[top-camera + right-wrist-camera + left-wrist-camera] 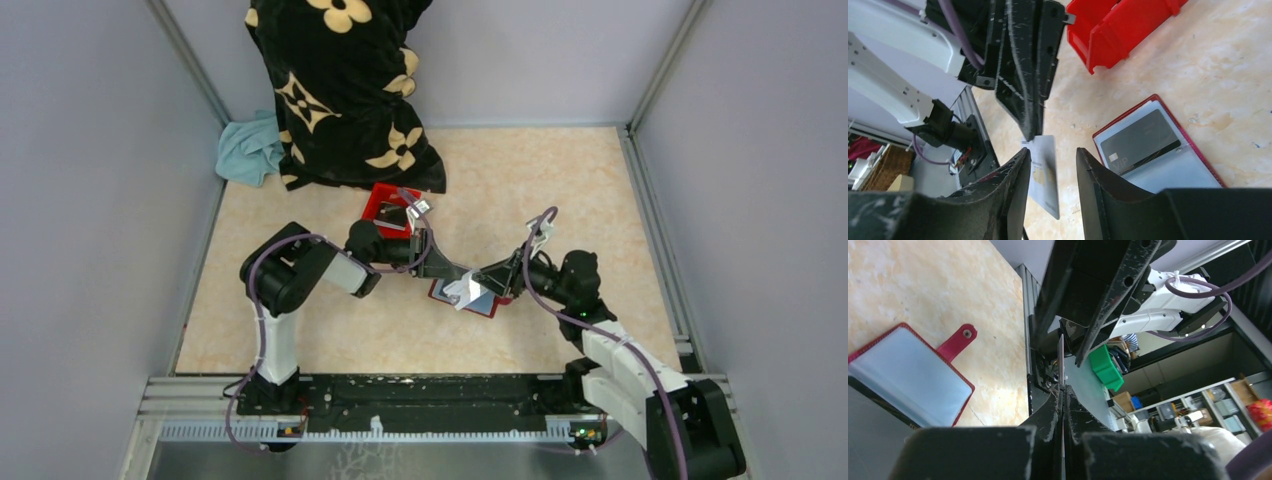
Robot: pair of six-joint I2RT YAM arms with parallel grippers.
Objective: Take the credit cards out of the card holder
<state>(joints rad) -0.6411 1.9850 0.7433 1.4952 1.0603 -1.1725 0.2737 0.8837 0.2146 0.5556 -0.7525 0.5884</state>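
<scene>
The left tool point(1063, 394) is clamped tight on a pale card point(1044, 175), pinching its top edge and holding it upright in the air above the counter point(560, 180), clear of the wallet. That card counts as out of the holder. Just to its right, the right tool point(1053, 151) faces the left one with its jaws about half open, one finger on each side of the hanging card. There is a visible gap on one side, so it has no grip yet. This looks like a hand-over about to be made. Further right, the card holder point(1168, 172) lies opened flat on the counter under the two tools, its clear sleeves facing up and its strap unfastened. A dark card point(1140, 141) sits in the upper sleeve and has not been taken out. Whether the other sleeves hold more cards I cannot tell. By my judgement the task is partly done: one card is freed but not yet put down, and at least one is left to pull out.
</scene>
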